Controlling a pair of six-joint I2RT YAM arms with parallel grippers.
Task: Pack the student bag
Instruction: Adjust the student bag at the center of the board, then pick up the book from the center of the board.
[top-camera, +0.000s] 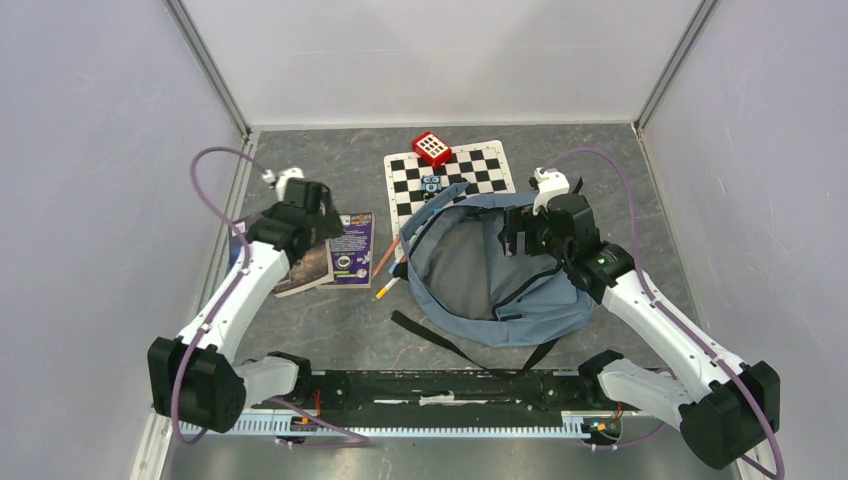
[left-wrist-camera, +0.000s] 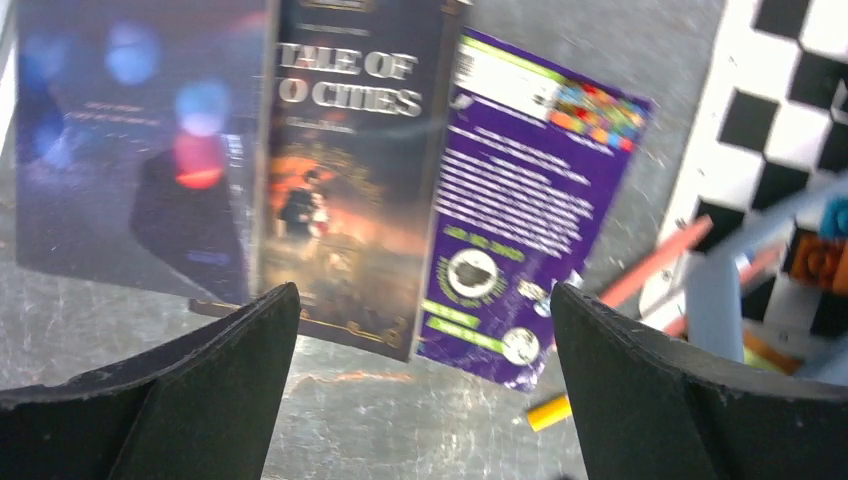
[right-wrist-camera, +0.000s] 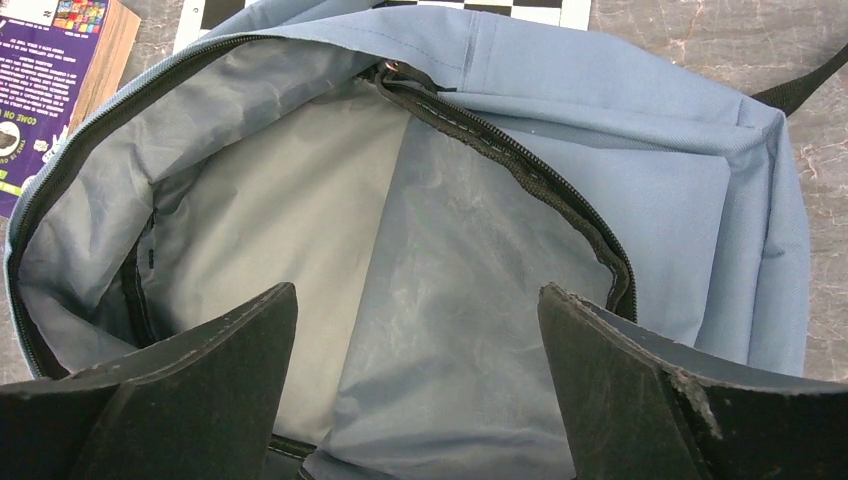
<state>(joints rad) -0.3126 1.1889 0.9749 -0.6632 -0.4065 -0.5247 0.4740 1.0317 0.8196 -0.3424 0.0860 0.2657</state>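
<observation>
While the large, soft blue-grey fabric backpack (top-camera: 470, 270) lies unzipped mid-frame showing only bare grey lining, both claws gape empty, right gripper (right-wrist-camera: 420, 295) over its mouth, left gripper (left-wrist-camera: 422, 300) above the dark paperback books (left-wrist-camera: 340, 200) centre-left, so packing looks unstarted.

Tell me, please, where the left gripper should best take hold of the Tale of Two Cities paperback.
Probably by one edge, with a finger above and a finger below its thickness: the paperback lies flat, cover up, and looks wider than the gap of the open left gripper.
</observation>
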